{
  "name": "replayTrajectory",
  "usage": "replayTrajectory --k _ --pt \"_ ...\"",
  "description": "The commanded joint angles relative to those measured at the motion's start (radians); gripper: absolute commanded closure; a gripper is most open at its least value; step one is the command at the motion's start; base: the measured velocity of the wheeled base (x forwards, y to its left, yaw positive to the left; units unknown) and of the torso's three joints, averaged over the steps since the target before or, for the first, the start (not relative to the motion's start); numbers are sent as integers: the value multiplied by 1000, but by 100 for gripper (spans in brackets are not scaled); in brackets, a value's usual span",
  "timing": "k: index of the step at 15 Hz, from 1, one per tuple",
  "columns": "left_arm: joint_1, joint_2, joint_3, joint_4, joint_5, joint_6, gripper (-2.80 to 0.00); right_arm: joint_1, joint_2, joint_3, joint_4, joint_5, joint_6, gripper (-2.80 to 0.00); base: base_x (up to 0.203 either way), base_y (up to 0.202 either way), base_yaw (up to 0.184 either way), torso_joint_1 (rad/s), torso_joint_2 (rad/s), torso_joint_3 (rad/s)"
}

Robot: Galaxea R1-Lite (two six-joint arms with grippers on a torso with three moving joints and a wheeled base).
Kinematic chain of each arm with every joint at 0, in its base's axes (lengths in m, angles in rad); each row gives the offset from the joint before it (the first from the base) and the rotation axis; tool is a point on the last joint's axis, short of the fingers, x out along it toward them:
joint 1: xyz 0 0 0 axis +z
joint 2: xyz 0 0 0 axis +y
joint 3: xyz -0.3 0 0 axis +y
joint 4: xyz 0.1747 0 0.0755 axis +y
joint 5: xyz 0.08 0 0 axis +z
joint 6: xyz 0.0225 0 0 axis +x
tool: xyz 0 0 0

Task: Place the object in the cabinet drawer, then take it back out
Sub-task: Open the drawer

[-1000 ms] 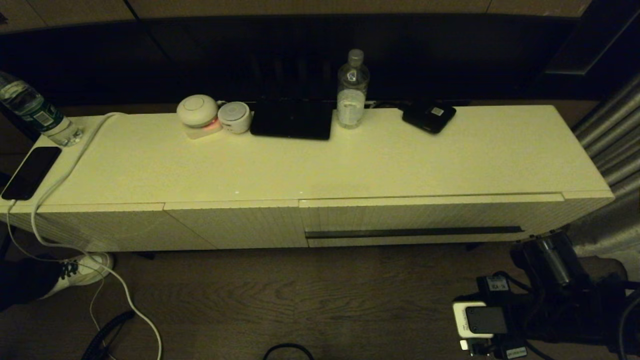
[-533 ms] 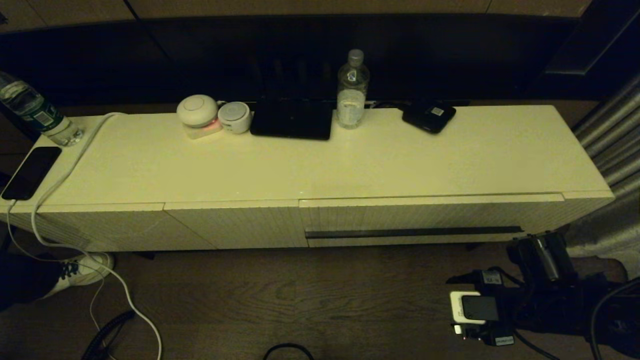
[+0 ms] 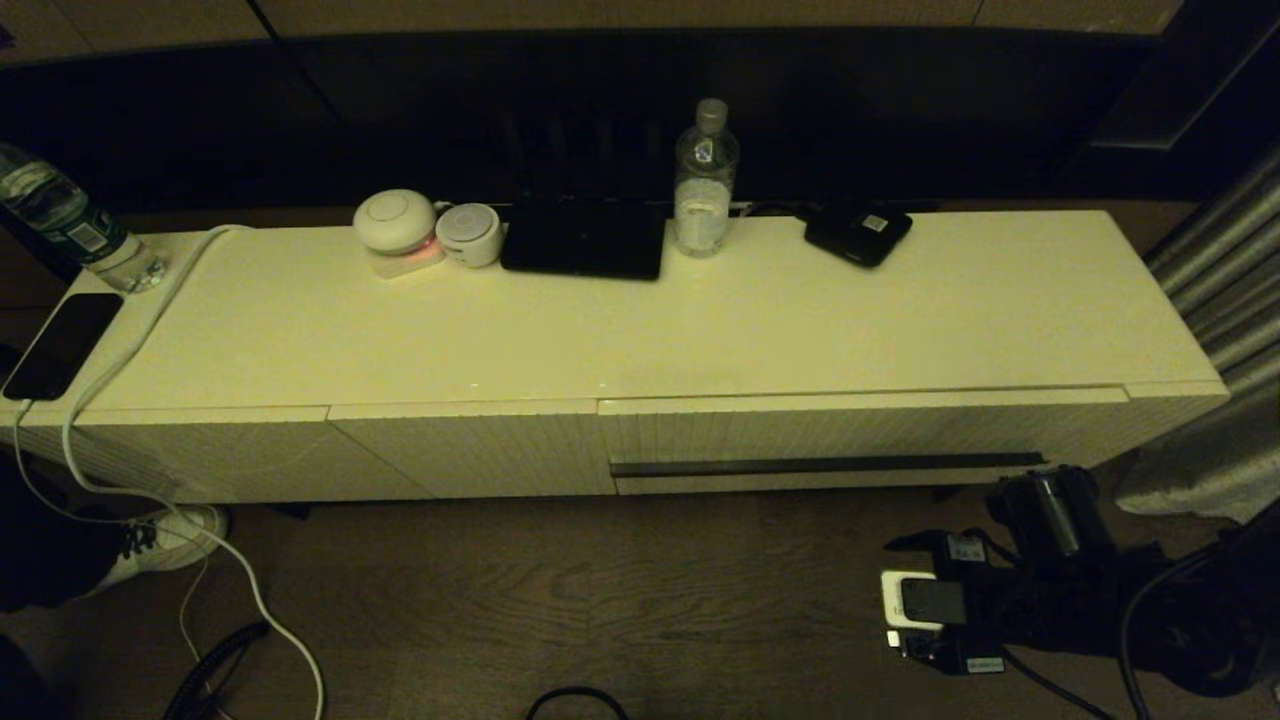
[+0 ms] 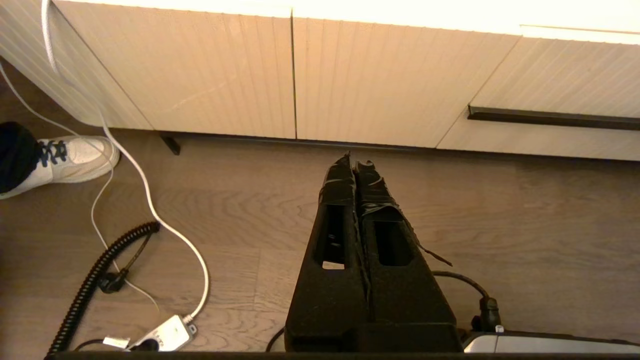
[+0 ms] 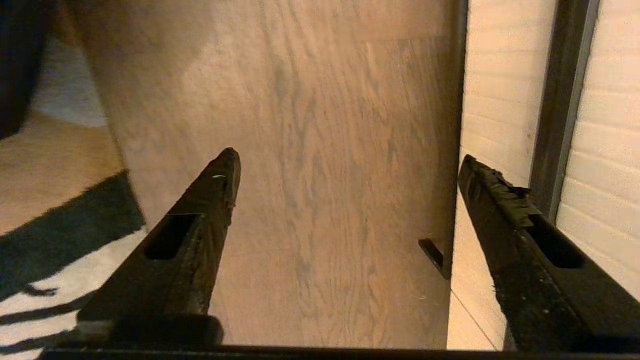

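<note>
The cabinet drawer [image 3: 850,435] is shut; its ribbed white front carries a long dark handle strip [image 3: 828,465]. My right gripper [image 3: 1010,510] hangs low over the floor by the drawer's right end. In the right wrist view this gripper [image 5: 347,160] is open and empty, and the handle strip [image 5: 565,100] runs just beyond one finger. My left gripper [image 4: 356,162] is shut on nothing, low over the floor and facing the plain ribbed panels; the drawer's strip [image 4: 550,118] shows off to one side. Which item is the object cannot be told.
On the cabinet top [image 3: 700,330] stand two water bottles [image 3: 705,180], a black tablet [image 3: 583,240], a small black device [image 3: 858,233], two round white gadgets [image 3: 395,222] and a phone [image 3: 62,343]. A white cable [image 3: 150,480] trails down to the wooden floor near a shoe [image 3: 165,535].
My right arm has moved left along the cabinet front and slightly closer to it. The drawer stays shut and the things on top have not moved.
</note>
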Motion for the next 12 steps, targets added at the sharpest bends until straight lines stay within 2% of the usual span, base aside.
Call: replayTrajectory --k 1,12 --pt "0 -2 0 0 1 -1 0 -14 47 -22 -10 0 -7 -280 0 0 0 0 0 0" --pt "0 -2 0 0 1 -1 0 -41 197 -134 -142 -31 -8 -280 0 0 0 0 0 0"
